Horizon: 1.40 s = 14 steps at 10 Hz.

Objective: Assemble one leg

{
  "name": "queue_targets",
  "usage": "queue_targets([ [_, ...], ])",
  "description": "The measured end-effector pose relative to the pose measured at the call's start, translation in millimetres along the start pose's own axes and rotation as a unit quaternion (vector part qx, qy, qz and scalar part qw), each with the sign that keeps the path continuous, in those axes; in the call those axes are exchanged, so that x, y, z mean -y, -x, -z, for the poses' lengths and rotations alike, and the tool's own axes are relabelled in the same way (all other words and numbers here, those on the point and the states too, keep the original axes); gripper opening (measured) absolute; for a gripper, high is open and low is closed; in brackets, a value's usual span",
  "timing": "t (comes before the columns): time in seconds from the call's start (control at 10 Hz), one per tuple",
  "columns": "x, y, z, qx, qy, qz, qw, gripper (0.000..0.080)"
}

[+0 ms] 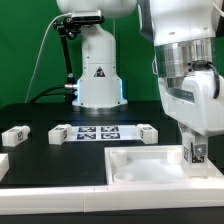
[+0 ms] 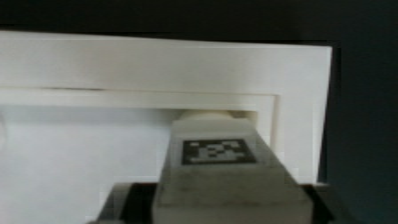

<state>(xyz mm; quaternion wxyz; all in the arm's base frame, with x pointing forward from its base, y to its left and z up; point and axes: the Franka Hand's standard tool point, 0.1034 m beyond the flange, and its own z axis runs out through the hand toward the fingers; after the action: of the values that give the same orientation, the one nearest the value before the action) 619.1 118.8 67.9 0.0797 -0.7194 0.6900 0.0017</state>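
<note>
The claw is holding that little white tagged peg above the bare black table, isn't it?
Not quite. The claw does hold the peg, but above the white tray, not the bare black table. The wrist view shows the tray's rim and floor right beyond the peg.

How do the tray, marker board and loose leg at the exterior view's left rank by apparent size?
Largest: tray, though it is nearest the camera.
Next: marker board.
Smallest: loose leg, clearly.

A white square plastic tray's raised rim (image 1: 140, 147) hems the small white plastic leg (image 2: 217, 150) in the jaws; black tabletop (image 1: 55, 165) beside the tray lies open.
</note>
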Motion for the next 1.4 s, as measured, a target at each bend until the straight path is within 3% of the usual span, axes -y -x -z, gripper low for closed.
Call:
queue_targets([
  [0.1, 0.0, 0.5, -0.1, 0.000, 0.000, 0.011, 1.000, 0.0390],
  [0.2, 0.0, 0.5, 0.0, 0.000, 0.000, 0.029, 1.000, 0.0390],
  [0.3, 0.1, 0.5, 0.1, 0.000, 0.000, 0.047, 0.999, 0.0561],
  [0.4, 0.4, 0.7, 0.2, 0.000, 0.000, 0.088, 0.996, 0.0632],
  [0.8, 2.3, 3.1, 1.5, -0.006, 0.002, 0.326, 0.945, 0.0648],
  [1.4, 4.9, 5.2, 0.8, -0.019, 0.015, 0.598, 0.802, 0.0649],
])
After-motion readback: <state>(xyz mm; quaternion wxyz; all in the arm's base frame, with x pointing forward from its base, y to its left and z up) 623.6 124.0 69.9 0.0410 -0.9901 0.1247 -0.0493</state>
